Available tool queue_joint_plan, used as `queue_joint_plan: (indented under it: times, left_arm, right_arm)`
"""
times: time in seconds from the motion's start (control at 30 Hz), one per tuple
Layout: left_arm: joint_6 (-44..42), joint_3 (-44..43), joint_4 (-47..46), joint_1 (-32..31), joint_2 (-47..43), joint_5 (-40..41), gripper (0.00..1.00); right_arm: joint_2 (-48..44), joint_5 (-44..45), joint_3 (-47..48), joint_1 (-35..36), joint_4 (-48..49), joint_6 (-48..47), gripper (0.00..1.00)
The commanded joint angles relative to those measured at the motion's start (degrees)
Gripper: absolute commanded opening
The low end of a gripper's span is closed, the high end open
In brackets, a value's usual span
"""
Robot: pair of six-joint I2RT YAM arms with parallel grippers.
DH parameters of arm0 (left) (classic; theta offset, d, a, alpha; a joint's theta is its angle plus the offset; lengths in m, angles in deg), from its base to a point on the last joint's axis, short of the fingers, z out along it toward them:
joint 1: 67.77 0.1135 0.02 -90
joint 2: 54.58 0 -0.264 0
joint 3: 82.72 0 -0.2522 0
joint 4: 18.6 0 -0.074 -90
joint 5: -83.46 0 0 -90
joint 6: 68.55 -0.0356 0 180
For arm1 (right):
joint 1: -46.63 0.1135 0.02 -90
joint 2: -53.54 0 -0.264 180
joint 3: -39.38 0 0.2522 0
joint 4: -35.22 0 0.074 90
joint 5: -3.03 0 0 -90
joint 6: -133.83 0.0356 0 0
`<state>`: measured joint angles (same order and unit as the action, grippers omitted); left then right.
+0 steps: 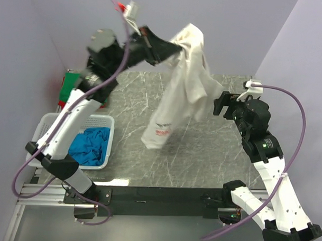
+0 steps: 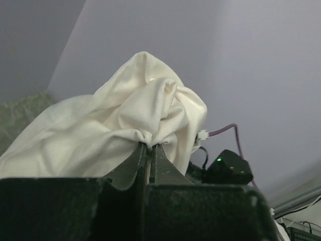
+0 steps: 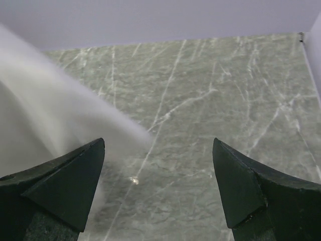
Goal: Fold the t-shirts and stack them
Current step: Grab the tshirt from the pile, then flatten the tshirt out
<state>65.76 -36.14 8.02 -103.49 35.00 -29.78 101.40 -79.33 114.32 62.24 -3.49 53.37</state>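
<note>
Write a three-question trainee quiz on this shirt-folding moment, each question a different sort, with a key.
1. True or false: the left gripper is shut on the white t-shirt.
2. Where does the blue t-shirt lie? A: hanging from the left gripper. B: in the white basket. C: in the right gripper.
3. Fill in: the right gripper's jaws stand ____ and hold nothing.

Key: 1 true; 2 B; 3 open.
</note>
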Motion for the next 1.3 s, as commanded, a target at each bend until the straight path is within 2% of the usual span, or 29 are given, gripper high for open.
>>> queue_joint_plan:
  times: [0.0, 0.07, 0.13, 0.17, 0.23, 0.27, 0.3, 0.33, 0.37, 0.5, 0.57, 0.83, 0.93, 1.1, 1.27]
  left_arm:
    - [-2.48, 4.13, -2.31, -1.45, -1.16, 6.97, 0.00]
    - [-3.18, 7.84, -0.84, -1.45, -3.09, 9.78, 0.01]
    - [-5.63, 11.89, 2.67, -1.37, -4.24, 16.89, 0.12]
    - [-6.51, 12.95, 7.04, -1.45, -4.33, 19.87, 0.31]
    - [-7.32, 16.46, 11.99, -1.45, -3.54, 29.36, 0.43]
    - [-6.18, 17.95, 13.75, -0.67, -3.36, 32.09, 0.53]
    - [-1.73, 20.58, 17.42, 0.12, -3.10, 34.99, 0.59]
    - [0.05, 22.00, 17.98, 1.00, -2.84, 34.67, 0.67]
    - [0.59, 23.31, 17.73, 1.62, -2.83, 34.32, 0.99]
    - [-0.62, 26.49, 16.76, -1.09, -1.70, 36.86, 0.99]
    - [-1.33, 26.93, 15.79, -3.73, -0.38, 35.47, 0.97]
    - [-6.17, 26.85, 9.64, -20.14, 10.16, 23.69, 0.98]
    - [-9.94, 22.55, 12.35, -24.90, 15.61, 20.44, 0.99]
    - [-12.93, 16.83, 18.15, -27.64, 23.17, 19.29, 0.99]
    - [-14.26, 17.08, 18.52, -29.66, 26.96, 18.94, 0.99]
  right_arm:
    - [-2.67, 4.92, -1.33, 0.12, -1.06, -0.93, 0.94]
    - [-3.38, 5.63, -2.47, 0.12, -2.20, -0.93, 0.94]
    - [-4.44, 6.25, -3.53, 0.11, -2.73, -0.14, 0.94]
    - [-4.70, 6.16, -4.58, 0.03, -3.17, 0.91, 0.94]
    - [-5.05, 4.85, -5.46, -0.06, -3.35, 2.32, 0.94]
    - [-4.79, 4.23, -6.25, 0.03, -3.09, 3.19, 0.94]
    - [-4.18, 3.53, -6.52, -0.06, -2.91, 3.64, 0.94]
    - [-3.65, 2.74, -6.69, -0.06, -2.82, 4.08, 0.94]
    - [-3.04, 2.73, -6.78, -0.06, -2.91, 4.60, 0.94]
    - [1.70, 2.99, -6.78, -0.76, -3.44, 6.01, 0.95]
    - [3.38, 2.04, -6.96, -2.68, -3.18, 8.02, 0.95]
    - [9.45, -0.52, -8.71, -8.76, -3.88, 13.74, 0.95]
    - [9.63, -1.75, -10.12, -12.00, -4.84, 17.52, 0.95]
    - [6.82, -3.42, -11.62, -14.38, -5.90, 20.43, 0.95]
    - [2.52, -0.09, -12.41, -15.18, -9.32, 20.52, 0.96]
